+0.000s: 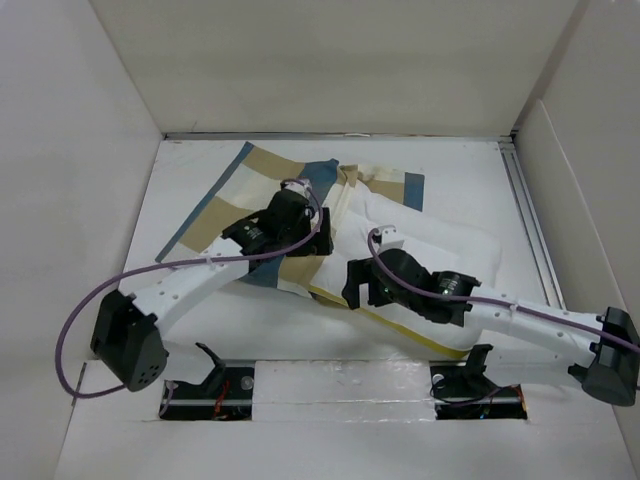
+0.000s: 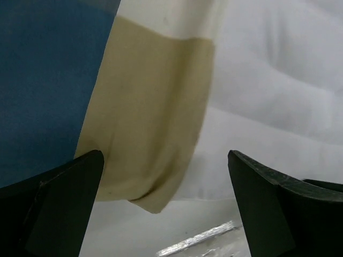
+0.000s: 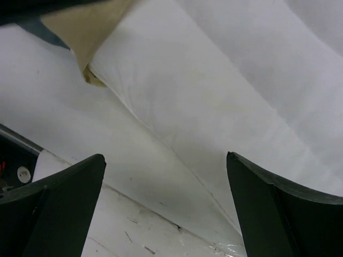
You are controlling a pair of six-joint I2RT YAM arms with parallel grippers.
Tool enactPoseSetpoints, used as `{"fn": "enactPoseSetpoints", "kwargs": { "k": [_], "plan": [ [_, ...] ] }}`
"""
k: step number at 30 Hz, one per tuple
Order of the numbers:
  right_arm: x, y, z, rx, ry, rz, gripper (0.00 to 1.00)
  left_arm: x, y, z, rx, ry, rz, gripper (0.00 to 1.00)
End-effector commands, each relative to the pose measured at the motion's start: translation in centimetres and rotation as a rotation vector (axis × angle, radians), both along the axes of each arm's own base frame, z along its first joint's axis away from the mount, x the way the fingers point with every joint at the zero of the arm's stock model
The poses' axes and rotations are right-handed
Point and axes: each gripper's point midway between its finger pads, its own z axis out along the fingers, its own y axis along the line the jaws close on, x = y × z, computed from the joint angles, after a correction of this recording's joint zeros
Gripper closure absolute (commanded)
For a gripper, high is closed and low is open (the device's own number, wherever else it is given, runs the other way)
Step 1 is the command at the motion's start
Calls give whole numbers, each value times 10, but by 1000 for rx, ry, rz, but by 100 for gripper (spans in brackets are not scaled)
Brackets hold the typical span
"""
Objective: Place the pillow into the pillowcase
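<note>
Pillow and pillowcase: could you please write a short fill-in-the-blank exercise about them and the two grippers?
1. The pillow is plain ____ with a yellow edge.
2. In the top view, the pillowcase lies mostly to the ____ of the pillow.
3. The left gripper and the right gripper both stand ____, holding nothing.
Missing words: white; left; open.

Plain white panel walls (image 1: 330,60) box in a white table (image 1: 470,180); a silver metal rail (image 1: 528,220) lines its right edge.
</note>
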Motion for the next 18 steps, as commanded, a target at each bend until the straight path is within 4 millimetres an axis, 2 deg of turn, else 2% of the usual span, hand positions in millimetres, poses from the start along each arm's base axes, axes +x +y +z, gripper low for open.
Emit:
{"fn": "enactPoseSetpoints", "kwargs": {
  "k": [1,2,5,6,7,8,9,10,11,12,14,17,18],
  "plan": [
    [-4,16,6,55,-68,55,0,2,-9,-36,-19,28,-19,0],
    [6,11,5,30,-102,4,0,5,-12,-36,-27,19,-19,0],
    [10,9,-8,-49,-139,-34,0,16,-18,-47,-17,9,-18,0],
    [16,9,-3,-63,-171,-67,0,18,-20,-49,-12,14,-18,0],
    [19,5,-6,-96,-176,-84,0,20,-21,-52,-7,20,-18,0],
    [23,4,-16,-142,-172,-95,0,23,-24,-59,6,36,-18,5],
    [29,2,-17,-176,-195,-116,0,25,-25,-62,15,37,-24,14],
    [32,3,-19,-190,-198,-124,0,28,-28,-61,14,36,-24,29],
    [34,4,-30,-241,-195,-116,0,26,-29,-65,14,49,-33,46],
    [35,6,-33,-259,-188,-113,0,28,-31,-61,8,41,-33,76],
    [42,10,-32,-266,-209,-137,0,26,-29,-61,19,55,-33,89],
    [55,17,-31,-256,-265,-181,0,28,-28,-47,24,38,-34,97],
    [61,20,-37,-258,-281,-200,0,26,-27,-43,22,36,-34,100]
  ]
}}
